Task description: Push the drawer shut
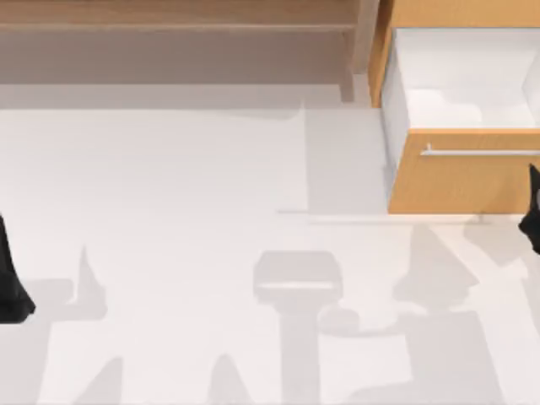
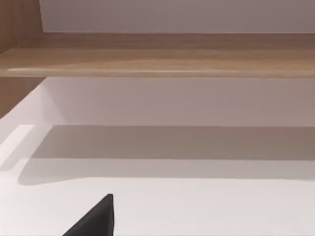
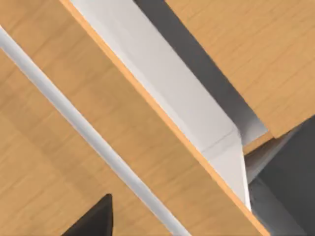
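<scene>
The right gripper (image 1: 533,211) is near the open drawer (image 1: 460,173) front, jaws I cannot tell, the left gripper (image 1: 10,283) parked left on the white table (image 1: 186,219).

Black left arm (image 1: 10,278) parked at table's left edge; black two-finger right gripper (image 1: 533,211) at right edge, tilted. Black fingertip (image 3: 93,221) in right wrist view.

The orange-tan wooden drawer with white inner walls (image 1: 460,173) runs off the top view's right edge, which also crops the right hand (image 1: 531,215) beside it.
</scene>
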